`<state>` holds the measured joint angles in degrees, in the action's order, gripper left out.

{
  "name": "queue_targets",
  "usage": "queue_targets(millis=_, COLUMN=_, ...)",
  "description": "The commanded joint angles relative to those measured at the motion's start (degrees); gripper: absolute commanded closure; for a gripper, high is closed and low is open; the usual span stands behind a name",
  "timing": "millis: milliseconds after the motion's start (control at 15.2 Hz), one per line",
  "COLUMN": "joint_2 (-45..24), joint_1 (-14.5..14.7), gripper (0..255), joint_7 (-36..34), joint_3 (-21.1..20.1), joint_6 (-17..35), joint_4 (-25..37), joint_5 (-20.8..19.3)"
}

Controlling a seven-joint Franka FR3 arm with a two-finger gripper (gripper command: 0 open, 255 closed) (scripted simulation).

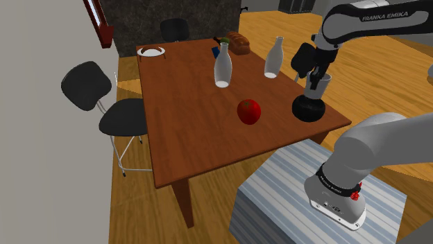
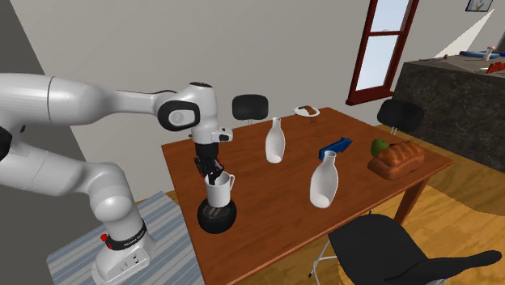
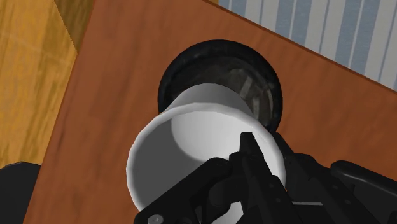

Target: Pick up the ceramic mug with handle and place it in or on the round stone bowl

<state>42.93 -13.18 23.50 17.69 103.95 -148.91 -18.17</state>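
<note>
A plain white mug hangs just above a round black bowl that sits near the table corner closest to the stand. My black gripper comes down from above and is shut on the mug's rim. In the second exterior view the mug sits over the bowl, its handle pointing to that view's right, with the gripper clasping its wall. In the wrist view the gripper pinches the mug by its wall, one finger inside, and the bowl lies right beyond it.
On the brown wooden table stand a red apple, two white bottles, a bread loaf, a plate and a blue object. Black chairs surround it. The bowl is close to the table's edge.
</note>
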Motion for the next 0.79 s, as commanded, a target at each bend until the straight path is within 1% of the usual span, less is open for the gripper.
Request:
queue_targets(millis=0, joint_2=-0.2, joint_1=0.0, gripper=255, joint_7=-0.3, joint_3=0.2, joint_6=1.7, joint_4=-1.5, joint_5=-0.3)
queue_targets(millis=132, joint_2=-0.6, joint_1=-0.2, gripper=255, joint_7=-0.6, joint_3=0.7, joint_6=3.7, joint_4=-3.1, joint_5=-0.7)
queue_targets(millis=660, joint_2=-0.6, joint_1=-0.2, gripper=255, joint_7=-0.6, joint_3=0.7, joint_6=3.7, joint_4=-3.1, joint_5=-0.7)
queue_targets(millis=726, joint_2=-0.6, joint_1=-0.2, gripper=0, joint_7=-0.6, joint_3=0.7, joint_6=3.7, joint_4=-3.1, joint_5=-0.7)
